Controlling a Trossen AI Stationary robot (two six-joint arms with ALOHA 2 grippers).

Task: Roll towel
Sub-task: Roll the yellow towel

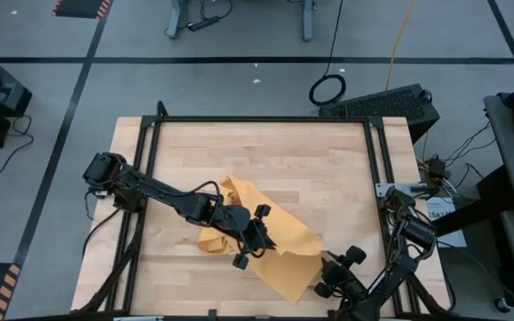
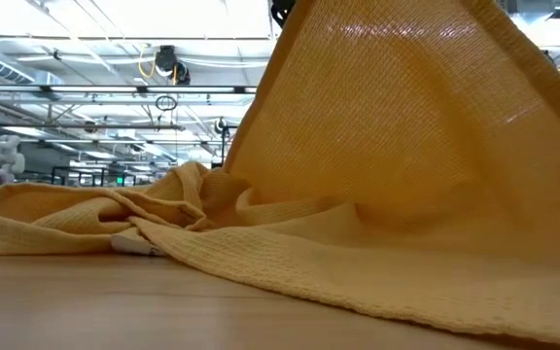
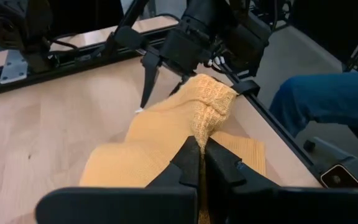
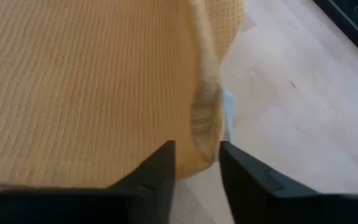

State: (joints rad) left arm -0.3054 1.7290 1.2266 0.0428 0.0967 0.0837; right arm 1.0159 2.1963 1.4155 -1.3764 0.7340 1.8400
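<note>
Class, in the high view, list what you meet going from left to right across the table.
Left arm's base → left gripper, shut on the towel → towel → right gripper, at the towel's right edge → right arm's base.

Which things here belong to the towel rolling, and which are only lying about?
Belong to the job:
- the towel, crumpled on the wooden table
- left gripper, shut on a fold of the towel
- right gripper, fingers apart around the towel's edge

Only lying about:
- black cable loop on the floor
- a person's knee beside the table
</note>
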